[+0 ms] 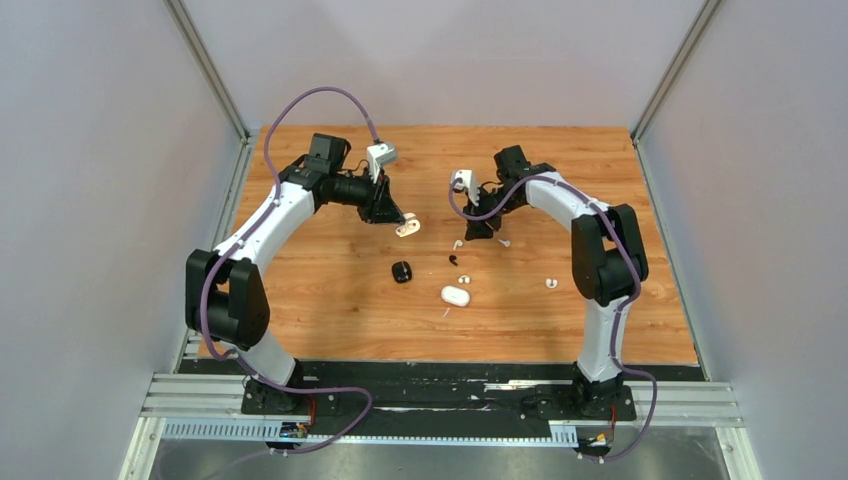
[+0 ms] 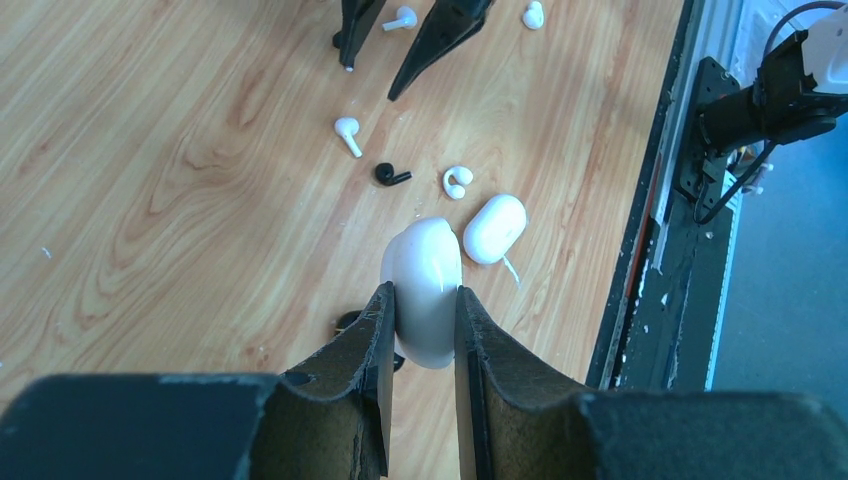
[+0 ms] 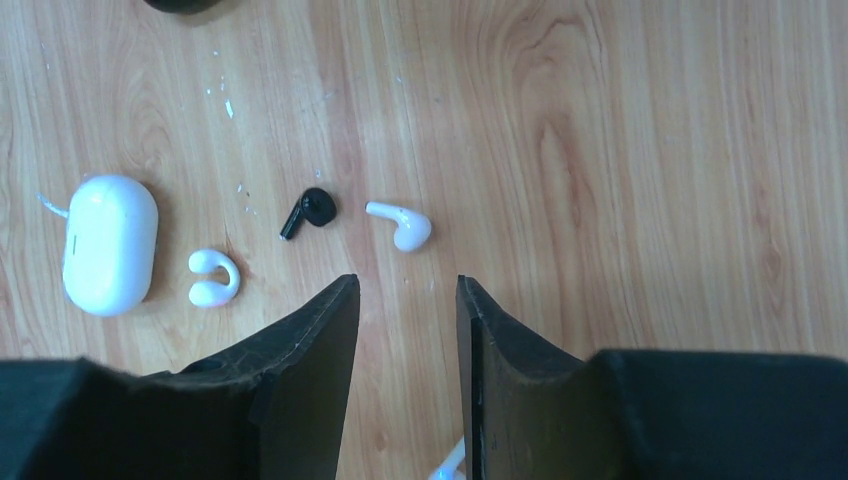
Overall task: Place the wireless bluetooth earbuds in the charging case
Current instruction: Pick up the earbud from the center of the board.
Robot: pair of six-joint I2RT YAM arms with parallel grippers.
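Note:
My left gripper [image 2: 424,291] is shut on a white charging case [image 2: 425,250], held well above the wood table [image 1: 330,300]; the top view shows this case [image 1: 407,228] left of centre. My right gripper [image 3: 407,290] hovers open and empty over the table. Just beyond its tips lie a white stemmed earbud [image 3: 402,225] and a black earbud [image 3: 310,210]. A white hook-shaped earbud [image 3: 213,277] lies further left. Another white stem [image 3: 450,465] peeks out under the right finger.
A second white case [image 1: 455,295] lies shut near the table's middle, and a black case [image 1: 401,271] sits to its left. One white earbud [image 1: 550,283] lies apart at the right. Grey walls enclose three sides of the table.

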